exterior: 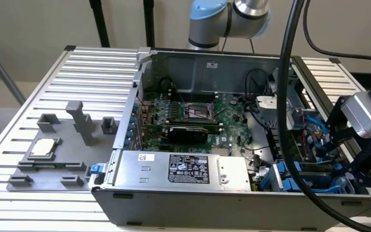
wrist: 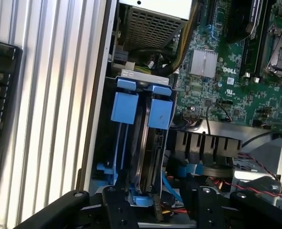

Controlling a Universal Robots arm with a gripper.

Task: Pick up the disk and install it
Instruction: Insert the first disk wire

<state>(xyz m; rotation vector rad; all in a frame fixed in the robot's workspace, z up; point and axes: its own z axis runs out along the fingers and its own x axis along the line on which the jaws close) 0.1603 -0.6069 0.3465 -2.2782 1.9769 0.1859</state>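
Gripper (wrist: 160, 204) sits low over the drive bay (wrist: 98, 148), jaws apart either side of the disk (wrist: 148, 148), which stands edge-on as the bay takes it

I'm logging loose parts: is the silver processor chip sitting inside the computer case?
No, the processor chip lies on the grey fixture outside the computer case, at the exterior view's left.

Your arm (exterior: 227, 19) has silver-grey tube sections and pale blue joint caps. Thick black cable (exterior: 287, 96) hangs beside it. A grey boxy wrist unit (exterior: 369, 113) sits above your gripper (wrist: 162, 212), matte black, with jointed links and round bolt heads.
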